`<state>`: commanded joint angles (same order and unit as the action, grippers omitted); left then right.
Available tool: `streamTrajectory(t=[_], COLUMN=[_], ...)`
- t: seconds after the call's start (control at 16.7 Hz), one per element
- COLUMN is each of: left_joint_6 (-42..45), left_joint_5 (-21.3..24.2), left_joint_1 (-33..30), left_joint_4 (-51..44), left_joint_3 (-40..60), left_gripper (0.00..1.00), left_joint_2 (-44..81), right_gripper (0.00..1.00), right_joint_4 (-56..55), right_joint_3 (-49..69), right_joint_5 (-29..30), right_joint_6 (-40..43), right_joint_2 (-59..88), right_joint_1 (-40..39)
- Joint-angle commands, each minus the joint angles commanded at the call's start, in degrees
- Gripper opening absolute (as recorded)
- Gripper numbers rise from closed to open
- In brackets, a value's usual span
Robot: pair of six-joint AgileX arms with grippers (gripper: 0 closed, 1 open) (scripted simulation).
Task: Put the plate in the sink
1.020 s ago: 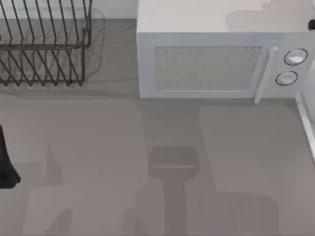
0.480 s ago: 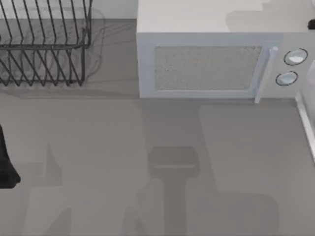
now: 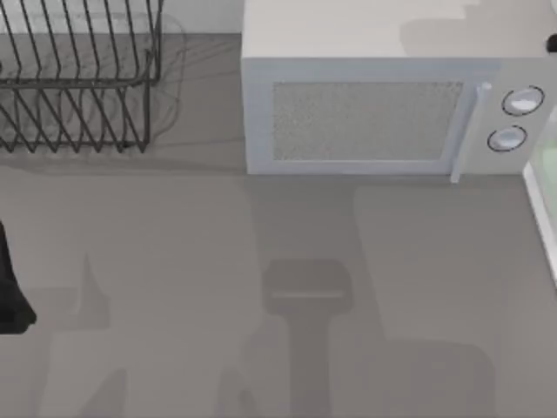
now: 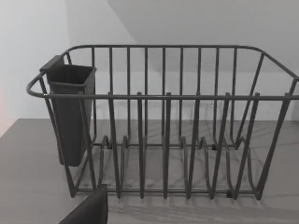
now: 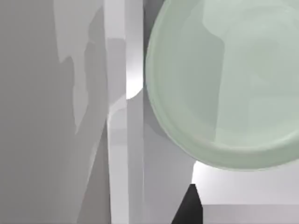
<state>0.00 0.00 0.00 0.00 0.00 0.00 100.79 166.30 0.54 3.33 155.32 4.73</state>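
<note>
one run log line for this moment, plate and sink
plate: inside sink, right table edge | left arm: parked, left edge, facing dish rack | end effectors: unclear

We count one plate [image 5: 229, 79], pale mint-green, and one sink, of which we see a white rim [image 3: 541, 218] at the tabletop's [image 3: 174, 261] right edge. There is one microwave [image 3: 374, 113] with two round knobs [image 3: 522, 101], and one wire dish rack [image 4: 163, 140] carrying one dark cutlery cup [image 4: 70, 112].
</note>
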Motion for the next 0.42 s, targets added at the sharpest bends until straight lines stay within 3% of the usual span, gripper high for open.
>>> streamTrajectory(t=[0.12, 0.42], left_joint_6=[0.0, 0.0], left_joint_5=[0.0, 0.0], left_joint_1=[0.0, 0.0], left_joint_4=[0.0, 0.0], left_joint_3=[0.0, 0.0], left_gripper=[1.0, 1.0], left_joint_2=[0.0, 0.0], right_gripper=[1.0, 1.0], right_joint_4=[0.0, 0.0], right_joint_3=[0.0, 0.0], right_joint_5=[0.0, 0.0], right_joint_6=[0.0, 0.0], right_joint_2=[0.0, 0.0], right_joint_1=[0.0, 0.0])
